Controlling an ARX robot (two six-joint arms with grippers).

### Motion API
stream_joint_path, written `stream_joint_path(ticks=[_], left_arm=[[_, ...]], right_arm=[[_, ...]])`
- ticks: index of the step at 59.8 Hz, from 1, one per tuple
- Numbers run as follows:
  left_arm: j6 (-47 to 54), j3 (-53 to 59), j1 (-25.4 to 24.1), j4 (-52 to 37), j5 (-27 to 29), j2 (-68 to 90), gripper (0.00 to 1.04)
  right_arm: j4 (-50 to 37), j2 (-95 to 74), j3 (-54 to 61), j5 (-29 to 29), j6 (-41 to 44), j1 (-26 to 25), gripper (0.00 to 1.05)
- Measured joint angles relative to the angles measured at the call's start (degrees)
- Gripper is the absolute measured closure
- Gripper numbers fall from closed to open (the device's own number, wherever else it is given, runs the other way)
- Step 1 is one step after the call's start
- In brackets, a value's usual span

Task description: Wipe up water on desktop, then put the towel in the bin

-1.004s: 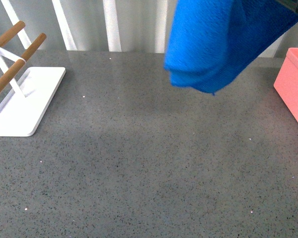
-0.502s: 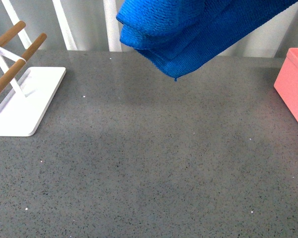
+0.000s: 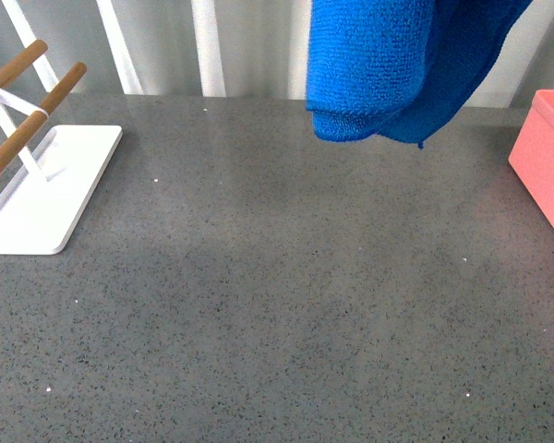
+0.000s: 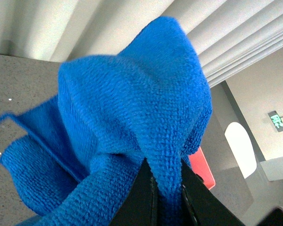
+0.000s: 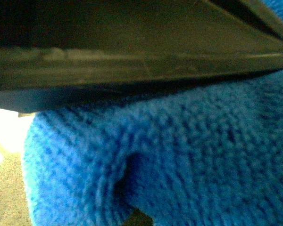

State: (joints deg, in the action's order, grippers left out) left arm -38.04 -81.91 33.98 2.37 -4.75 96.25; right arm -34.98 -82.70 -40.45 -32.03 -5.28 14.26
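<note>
Step in hand: judged to be carrying the towel (image 3: 397,65) to the bin (image 3: 547,157). No wet patch can be made out on the bench (image 3: 277,305), so wiping appears to be done.
Towel position: hanging in the air, clear of the bench, right of centre in the front view. It is short of the bin and not yet over it.
Left claw (image 4: 167,188): black fingers (image 4: 144,197) pressed together on a narrow fold of the towel, with the rest draping round them.
Right claw: cannot tell its state. The right wrist view shows only a dark band (image 5: 132,61) and blurred blue cloth very close.
Advice, carry: keep the towel high so the lowest hem clears the bin's thick rim.
Advice, release: centre the hanging bulk over the opening before parting the claws, since a trailing corner could drape over the wall.
Advice, grip: cannot tell whether the right claw has hold of the towel too, so move smoothly to limit swing and slip.
Towel material: bright blue fleecy pile with a stitched hem, soft, bunched in rounded folds. It will sag and swing.
Bench surface: flat, dark grey, stone-like, finely flecked.
Bin: salmon-pink plastic with straight walls, at the right edge of the bench.
Other item: flat white tray (image 3: 46,194) with wooden bars (image 3: 28,101), far left, well apart from the route.
</note>
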Motion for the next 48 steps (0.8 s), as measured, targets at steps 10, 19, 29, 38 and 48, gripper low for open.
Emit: stream_joint_path(ticks=[10,19,29,38,48], left_arm=[[0.0,0.2,-1.1,0.1,0.3,0.0,1.01],[0.3,1.1,-2.1,0.9,1.6,0.0,0.87],[1.9,2.9,-4.3,0.3,2.6,-0.2,0.6],[3.7,5.7,-7.7,-1.3,1.4,-1.4,0.36],[4.7,11.0,-12.9,-2.1,-0.1,-5.0,0.1]], right_arm=[[0.8,0.4,0.0,0.0,0.1,-1.4,1.01],[1.4,0.5,-0.1,0.3,0.1,-2.5,1.01],[2.3,0.5,-0.7,0.6,0.0,-3.7,1.01],[2.8,0.5,-1.1,1.3,0.0,-4.6,1.01],[3.1,0.5,-1.1,2.7,-0.1,-6.1,1.01]])
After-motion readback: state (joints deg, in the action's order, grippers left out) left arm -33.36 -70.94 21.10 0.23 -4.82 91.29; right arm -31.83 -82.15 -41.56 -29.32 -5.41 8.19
